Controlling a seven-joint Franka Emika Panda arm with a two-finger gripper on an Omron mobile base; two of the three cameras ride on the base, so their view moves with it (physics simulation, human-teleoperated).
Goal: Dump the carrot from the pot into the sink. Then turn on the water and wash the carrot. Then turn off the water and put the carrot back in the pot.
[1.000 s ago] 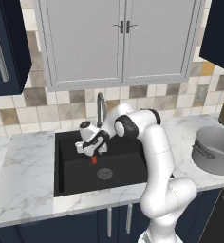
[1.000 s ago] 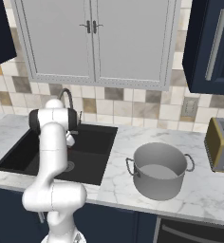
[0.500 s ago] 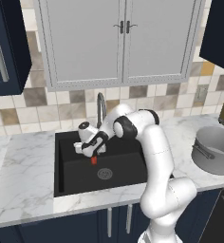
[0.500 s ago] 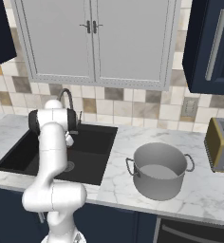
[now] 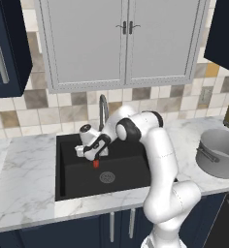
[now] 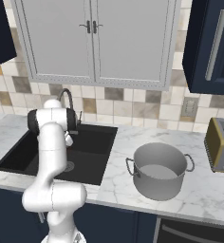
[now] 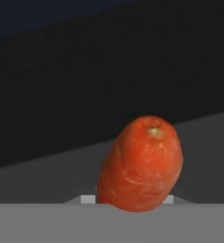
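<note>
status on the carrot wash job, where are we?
Looks done: the wide grey metal pot stands upright and empty on the counter. In hand: the gripper holds the small orange-red carrot above the matte-black sink; no water runs from the arched grey faucet. Left: returning the carrot to the pot. Whether washing happened is unclear.

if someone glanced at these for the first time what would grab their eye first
Most likely the carrot, a bright orange-red spot held by the gripper above the black sink near the faucet. After that, the big grey pot sitting empty on the marble counter right of the sink.
</note>
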